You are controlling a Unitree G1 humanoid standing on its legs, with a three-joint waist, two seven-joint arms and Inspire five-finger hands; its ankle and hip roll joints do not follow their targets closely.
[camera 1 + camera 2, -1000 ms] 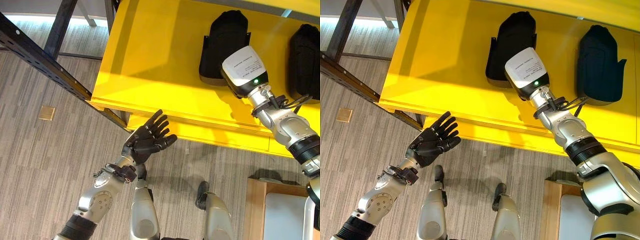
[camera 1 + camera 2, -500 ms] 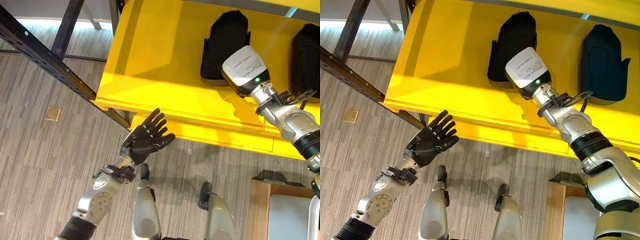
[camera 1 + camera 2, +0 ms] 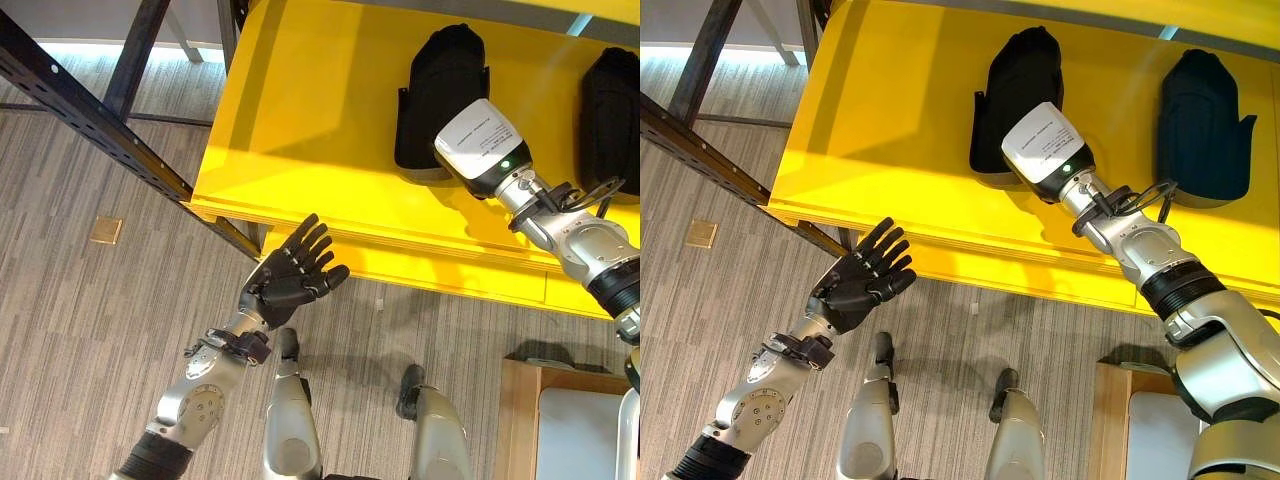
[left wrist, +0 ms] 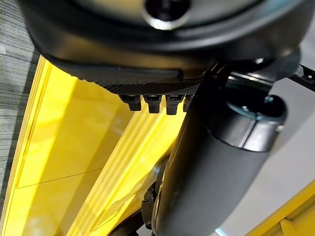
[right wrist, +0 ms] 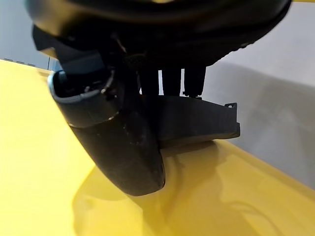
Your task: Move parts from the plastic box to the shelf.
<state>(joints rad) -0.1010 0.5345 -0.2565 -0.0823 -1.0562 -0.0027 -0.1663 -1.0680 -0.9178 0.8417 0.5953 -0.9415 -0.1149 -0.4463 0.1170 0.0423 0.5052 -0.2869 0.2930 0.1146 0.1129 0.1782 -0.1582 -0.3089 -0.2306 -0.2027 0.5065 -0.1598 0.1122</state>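
Right hand (image 5: 123, 147) had its fingers on the black part (image 3: 1015, 95); grip unclear. Should've let go gently. Left hand (image 3: 290, 275) was held open, empty.

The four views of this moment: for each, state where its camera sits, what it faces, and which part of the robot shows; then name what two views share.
Left eye view: on the head, looking down at the yellow shelf; both arms show, left hand open before the shelf's edge.
Right eye view: the same, slightly offset; right hand at a black part.
Left wrist view: along its own hand, facing the shelf's front edge.
Right wrist view: along its hand, fingers on the part.
Shared: both eye views show a second black part.
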